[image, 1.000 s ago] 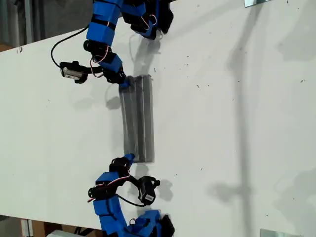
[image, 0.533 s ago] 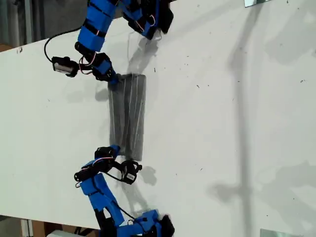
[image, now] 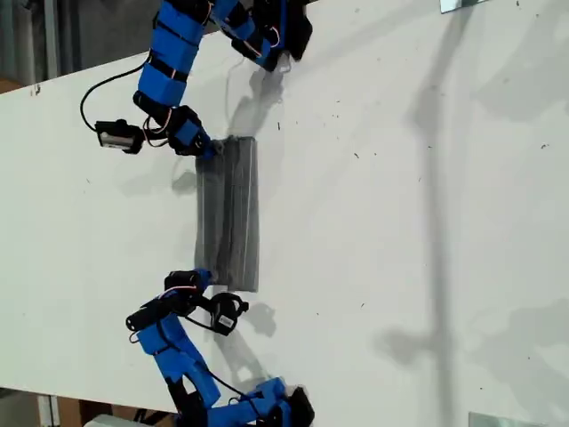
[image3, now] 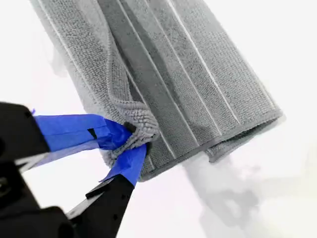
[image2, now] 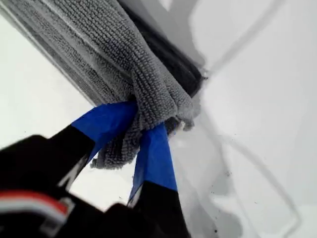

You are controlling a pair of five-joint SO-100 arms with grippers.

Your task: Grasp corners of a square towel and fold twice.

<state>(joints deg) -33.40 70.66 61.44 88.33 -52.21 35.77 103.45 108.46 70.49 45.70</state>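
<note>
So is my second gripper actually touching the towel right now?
Touching. The second wrist view shows my second gripper pinching a bunched corner of the grey striped towel between its blue fingers.

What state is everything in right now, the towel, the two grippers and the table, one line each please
towel: folded into a narrow strip, stretched between the two grippers, pinched at both ends.
my first gripper: shut on a bunched corner of the towel.
my second gripper: shut on a bunched corner of the towel.
table: white, with small dark specks, carrying the towel.
</note>
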